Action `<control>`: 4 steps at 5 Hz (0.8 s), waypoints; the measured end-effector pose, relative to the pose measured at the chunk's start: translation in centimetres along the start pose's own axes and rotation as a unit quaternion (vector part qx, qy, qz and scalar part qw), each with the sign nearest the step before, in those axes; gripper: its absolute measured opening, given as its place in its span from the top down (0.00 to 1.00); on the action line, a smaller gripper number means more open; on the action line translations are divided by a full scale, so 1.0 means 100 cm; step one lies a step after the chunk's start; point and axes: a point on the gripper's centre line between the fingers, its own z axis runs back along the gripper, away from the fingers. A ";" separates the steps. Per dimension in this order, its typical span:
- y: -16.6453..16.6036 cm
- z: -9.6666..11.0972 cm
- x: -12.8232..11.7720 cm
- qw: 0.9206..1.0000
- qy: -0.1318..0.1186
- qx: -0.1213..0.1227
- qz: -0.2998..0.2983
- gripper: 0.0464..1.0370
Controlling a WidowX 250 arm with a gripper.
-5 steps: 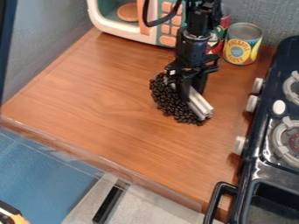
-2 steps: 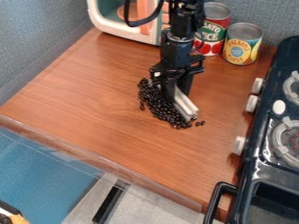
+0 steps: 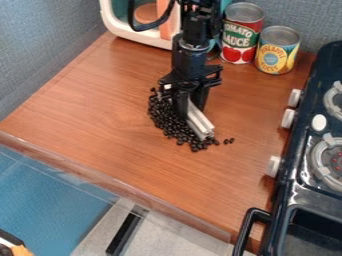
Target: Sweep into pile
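One silvery bar [image 3: 200,123] slants lengthwise, free end toward lower right.

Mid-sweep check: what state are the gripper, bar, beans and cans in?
Gripper: low over the counter, jaws closed on the bar
Pale bar: held, slanting down beside the heap
Dark beans: mostly in one heap
Stray beans: lying apart from the heap
Red can: upright
Yellow can: upright

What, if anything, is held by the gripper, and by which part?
The black two-finger gripper holds a long silver-grey bar, seemingly near its upper end.
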 end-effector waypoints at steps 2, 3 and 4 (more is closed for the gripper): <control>0.025 -0.003 -0.002 1.000 -0.002 0.004 0.003 0.68; 0.037 -0.004 -0.007 1.000 -0.003 0.010 -0.003 0.68; 0.047 -0.007 -0.008 1.000 -0.003 0.009 -0.003 0.68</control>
